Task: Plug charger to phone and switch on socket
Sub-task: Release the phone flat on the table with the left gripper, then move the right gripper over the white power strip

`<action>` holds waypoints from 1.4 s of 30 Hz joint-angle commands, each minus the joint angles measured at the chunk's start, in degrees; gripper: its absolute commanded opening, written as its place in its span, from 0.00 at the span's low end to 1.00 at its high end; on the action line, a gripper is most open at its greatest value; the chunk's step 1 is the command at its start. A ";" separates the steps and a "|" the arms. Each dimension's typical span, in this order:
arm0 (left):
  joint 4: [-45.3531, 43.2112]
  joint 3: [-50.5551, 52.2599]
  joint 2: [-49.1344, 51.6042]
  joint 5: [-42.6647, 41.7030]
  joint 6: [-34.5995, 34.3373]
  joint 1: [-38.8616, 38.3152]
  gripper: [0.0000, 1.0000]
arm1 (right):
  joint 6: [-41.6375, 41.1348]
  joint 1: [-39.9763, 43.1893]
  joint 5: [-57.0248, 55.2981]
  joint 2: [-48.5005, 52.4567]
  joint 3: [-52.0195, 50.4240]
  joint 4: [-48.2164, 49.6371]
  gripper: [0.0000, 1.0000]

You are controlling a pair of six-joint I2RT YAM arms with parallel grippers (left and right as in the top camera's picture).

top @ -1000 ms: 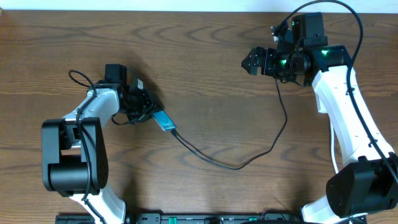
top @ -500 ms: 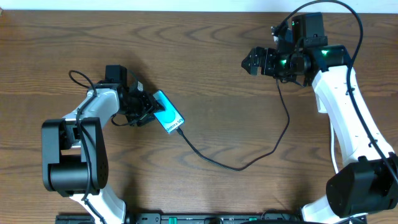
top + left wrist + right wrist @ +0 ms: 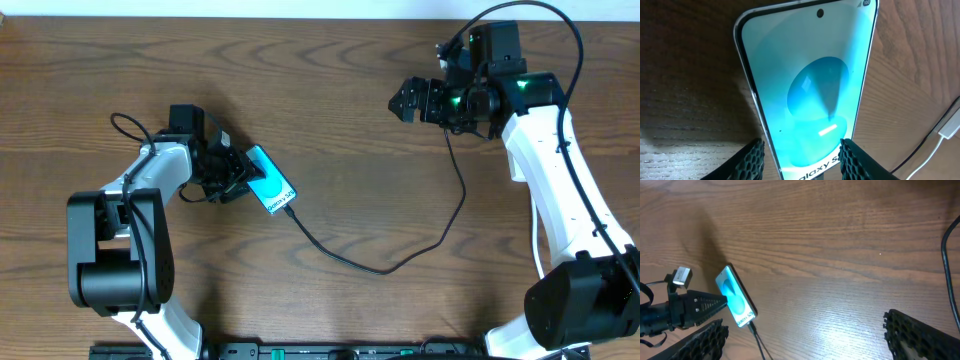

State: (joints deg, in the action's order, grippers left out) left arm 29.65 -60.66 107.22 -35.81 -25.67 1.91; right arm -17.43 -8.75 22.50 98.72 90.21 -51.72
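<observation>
Left arm (image 3: 160, 172) reaches in from the left of the phone (image 3: 270, 180), forearm low and angled toward it. The left gripper (image 3: 241, 174) sits right at the phone's near end, jaws parted. Its ribbed fingers (image 3: 752, 157) stand one on each side of that end, though contact is too close to call. The right arm (image 3: 548, 175) is well off to the phone's right, rising tall with its wrist bent back toward the phone and green lights glowing. The right gripper (image 3: 402, 100) hangs far from the phone, its fingers (image 3: 705, 339) spread wide with nothing between them.
</observation>
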 commanded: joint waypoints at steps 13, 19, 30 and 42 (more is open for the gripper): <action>3.96 -0.76 -6.38 6.80 0.37 2.10 0.50 | 1.27 -0.44 -1.38 -1.38 1.29 -1.73 0.99; 7.26 -0.76 -13.86 13.09 0.57 2.10 0.54 | 1.88 -0.44 -1.77 -1.36 1.29 -2.23 0.99; 9.79 -0.76 -27.43 14.49 0.55 2.10 0.71 | 1.84 -0.09 -13.03 -1.60 1.29 -8.87 0.99; 11.98 -0.76 -36.59 14.47 0.55 2.10 0.88 | -2.62 5.29 -22.62 -10.62 1.29 -11.98 0.99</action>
State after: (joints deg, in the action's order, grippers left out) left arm 41.21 -60.66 71.72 -22.09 -25.47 3.75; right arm -18.31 -5.32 2.87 92.53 90.26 -63.46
